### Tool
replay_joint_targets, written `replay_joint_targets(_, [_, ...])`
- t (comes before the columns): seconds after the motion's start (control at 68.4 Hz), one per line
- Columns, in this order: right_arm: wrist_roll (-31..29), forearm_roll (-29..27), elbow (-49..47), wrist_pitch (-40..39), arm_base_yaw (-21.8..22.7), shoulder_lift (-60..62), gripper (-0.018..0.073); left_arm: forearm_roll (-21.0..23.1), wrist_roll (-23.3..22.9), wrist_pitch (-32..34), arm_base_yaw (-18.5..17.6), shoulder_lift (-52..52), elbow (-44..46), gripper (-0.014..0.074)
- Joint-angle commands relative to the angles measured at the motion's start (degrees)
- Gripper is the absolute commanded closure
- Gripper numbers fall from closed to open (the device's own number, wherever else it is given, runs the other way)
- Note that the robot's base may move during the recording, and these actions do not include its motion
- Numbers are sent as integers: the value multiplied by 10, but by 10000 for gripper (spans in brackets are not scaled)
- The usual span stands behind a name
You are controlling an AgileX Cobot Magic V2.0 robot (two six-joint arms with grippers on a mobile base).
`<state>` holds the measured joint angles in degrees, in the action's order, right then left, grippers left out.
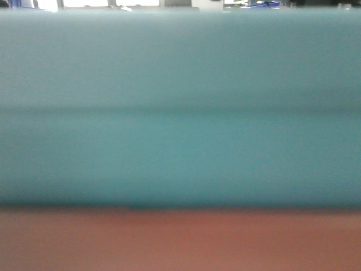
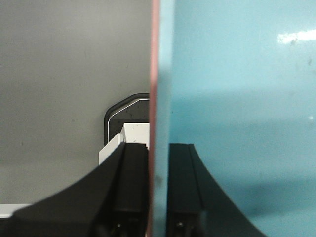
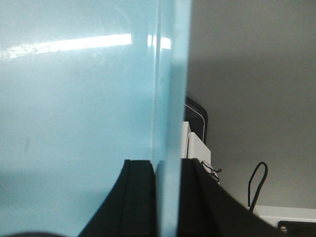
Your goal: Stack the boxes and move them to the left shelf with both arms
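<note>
The light blue box [image 1: 180, 113] fills nearly the whole front view, very close and blurred, with the salmon pink box [image 1: 180, 243] as a band under it. In the left wrist view my left gripper [image 2: 158, 192] is shut on the nested walls of both boxes, the pink edge [image 2: 155, 74] outside the blue wall [image 2: 237, 98]. In the right wrist view my right gripper [image 3: 168, 197] is shut on the blue box's wall [image 3: 170, 98], one finger inside [image 3: 140, 197], one outside. The left shelf is out of view.
Grey floor [image 2: 69, 74] lies below both wrists. White and black parts of the robot base [image 2: 126, 128] show under the left hand, and a white base part with black cable loops [image 3: 256, 182] under the right. Bright windows [image 1: 113, 3] line the top of the front view.
</note>
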<state>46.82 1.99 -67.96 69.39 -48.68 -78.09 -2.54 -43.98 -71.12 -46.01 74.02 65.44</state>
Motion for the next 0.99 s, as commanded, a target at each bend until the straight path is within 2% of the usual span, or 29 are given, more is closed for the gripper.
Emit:
replay_joint_targets(0.0, [-4,15,-18,39,0,21,503,-10,0,-55,-4,-21,20,599])
replay_joint_targets(0.98, [-4,15,-18,38,0,21,503,5,0,-55,-4,-21,20,599])
